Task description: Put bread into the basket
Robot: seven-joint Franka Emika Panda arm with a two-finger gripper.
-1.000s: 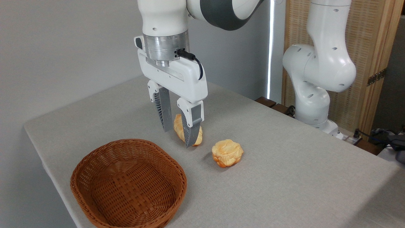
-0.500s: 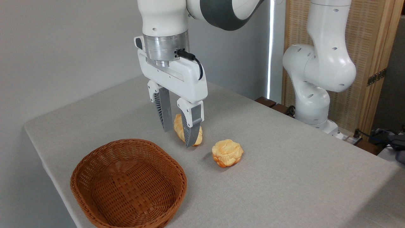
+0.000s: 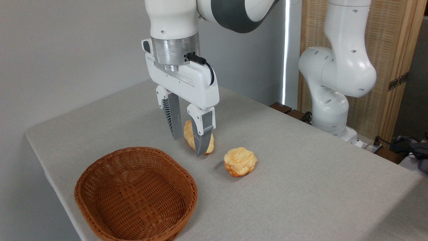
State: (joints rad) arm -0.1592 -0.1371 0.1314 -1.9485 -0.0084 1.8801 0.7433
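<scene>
Pincer [image 3: 186, 146] over grey table [image 3: 301, 174]

Setting: robotics lab | Evidence: white robot arm [image 3: 334, 70] mounted beside grey cloth-covered table [image 3: 301, 187]; bare grey wall [image 3: 67, 50]; woven wooden screen [image 3: 391, 43]; loose cables [image 3: 406, 145] at right edge.

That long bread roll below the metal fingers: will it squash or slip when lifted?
The bread looks puffy, so probably light and somewhat squashy. Its ridged crust should help the gripper hold it. Its tapered ends would overhang the fingers, so it might swivel.
</scene>
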